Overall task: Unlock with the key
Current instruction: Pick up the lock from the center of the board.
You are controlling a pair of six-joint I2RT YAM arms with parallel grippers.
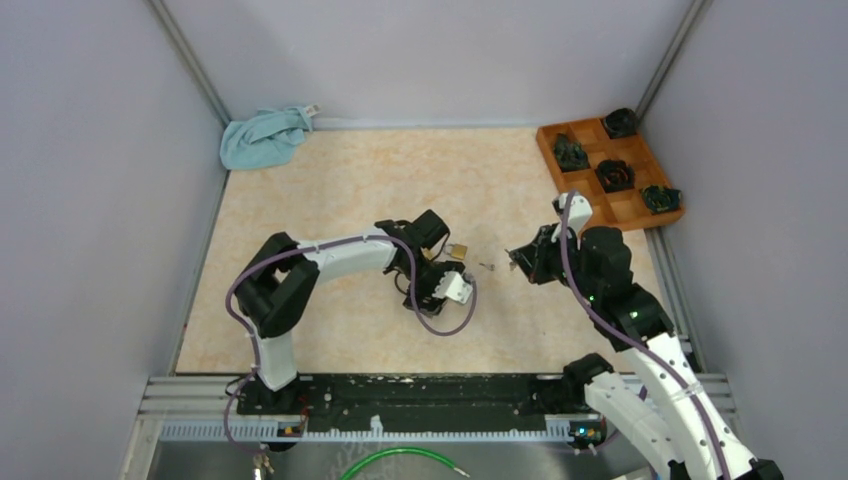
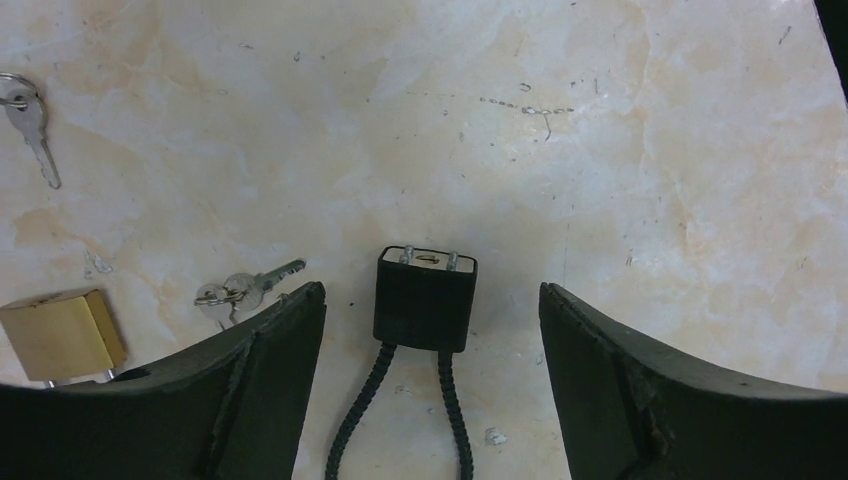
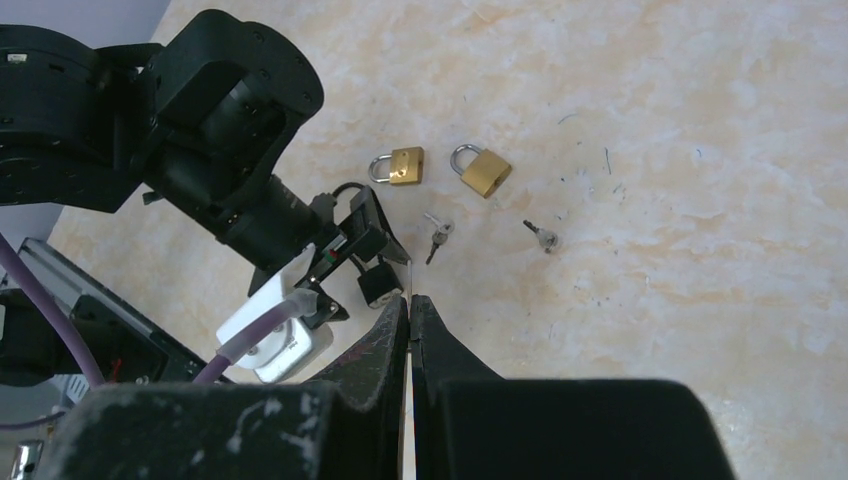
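Black and cable-looped, the padlock (image 2: 424, 305) lies on the worktop (image 2: 600, 150) squarely between the fingers of the left pincer (image 2: 432, 290). That pincer is spread wide around the padlock and grips nothing; the padlock's body runs 6 to 12 o'clock in the wrist view, silver end face toward 12, cable trailing to 6. The nearest key (image 2: 255, 288) lies at 9 o'clock of the padlock, just outside the left finger, while the right pincer (image 3: 410, 305), closed on a key, has it just past its tips toward 12 o'clock.
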